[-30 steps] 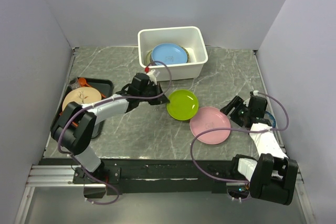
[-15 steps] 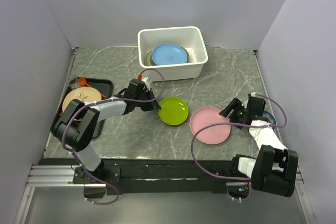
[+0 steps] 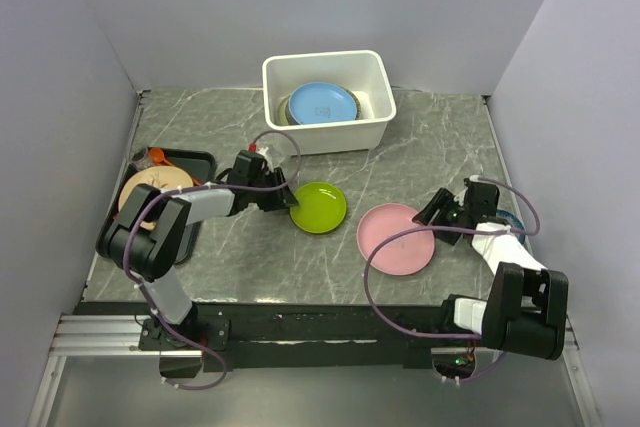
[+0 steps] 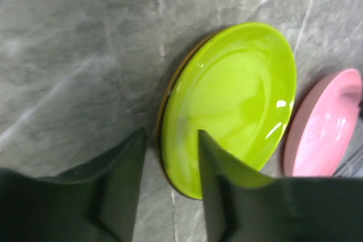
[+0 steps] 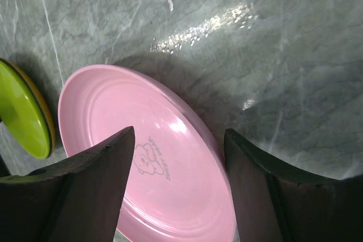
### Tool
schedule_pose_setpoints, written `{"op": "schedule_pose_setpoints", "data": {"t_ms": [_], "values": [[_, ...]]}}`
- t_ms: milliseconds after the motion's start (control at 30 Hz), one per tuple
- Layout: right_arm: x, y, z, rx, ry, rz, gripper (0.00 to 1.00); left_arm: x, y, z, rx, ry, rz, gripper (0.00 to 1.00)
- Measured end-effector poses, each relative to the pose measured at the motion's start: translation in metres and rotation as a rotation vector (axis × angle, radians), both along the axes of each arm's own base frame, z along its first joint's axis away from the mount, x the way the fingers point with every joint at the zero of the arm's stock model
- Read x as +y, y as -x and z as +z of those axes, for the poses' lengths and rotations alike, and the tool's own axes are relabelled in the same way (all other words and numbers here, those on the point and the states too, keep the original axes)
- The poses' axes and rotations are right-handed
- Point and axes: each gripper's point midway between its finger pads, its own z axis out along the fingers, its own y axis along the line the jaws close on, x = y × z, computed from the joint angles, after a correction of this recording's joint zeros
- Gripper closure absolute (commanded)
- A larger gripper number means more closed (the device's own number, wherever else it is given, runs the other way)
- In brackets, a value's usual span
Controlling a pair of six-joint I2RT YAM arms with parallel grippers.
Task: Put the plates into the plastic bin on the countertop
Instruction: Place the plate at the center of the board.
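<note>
Marble-look grey desk (image 3: 250,252) is where the lime green plate (image 4: 232,100) is laid flat, right at the tips of the left hand (image 4: 170,135). That hand is held narrowly parted. The plate's near rim is straddled by its two fingers (image 4: 122,185): one is set over the plate's inner face, and the other is kept outside the rim, where a strip of desk is seen between finger and plate, so the plate is not gripped. An amber edge is seen under the plate's rim.

The pink plate (image 5: 153,157) is found just past the lime green plate from the left hand; the two plates are shown near each other but apart in the overhead view. It is laid flat on the desk directly ahead of the right hand (image 5: 178,134), whose fingers are spread wide with the plate's near rim between them. Whether the rim is touched cannot be told.

The plastic bin (image 3: 322,58) is set well beyond both hands, at the far side of the desk. A blue plate (image 3: 322,102) is held in it, on top of another plate of which only an edge is seen. Behind the left hand, beside its arm, a black tray (image 3: 195,159) is seen with a cream plate (image 3: 155,189) on it.
</note>
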Motion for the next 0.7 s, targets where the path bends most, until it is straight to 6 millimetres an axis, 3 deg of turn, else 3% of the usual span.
{"op": "schedule_pose_setpoints", "data": {"t_ms": [33,167,467,700], "values": [[0.002,0.001,-0.001,0.004,-0.004,0.009,0.31,0.001,0.000,-0.001,0.000,-0.001,0.006,0.34],[0.010,0.001,-0.003,0.020,-0.013,0.043,0.32,0.005,-0.004,0.002,-0.021,-0.004,0.026,0.19],[0.029,0.001,-0.006,0.040,-0.015,0.119,0.39,0.019,-0.003,0.013,-0.056,-0.037,0.075,0.09],[0.035,0.001,-0.013,0.069,-0.015,0.151,0.49,0.024,-0.008,0.049,-0.150,-0.025,0.103,0.05]]}}
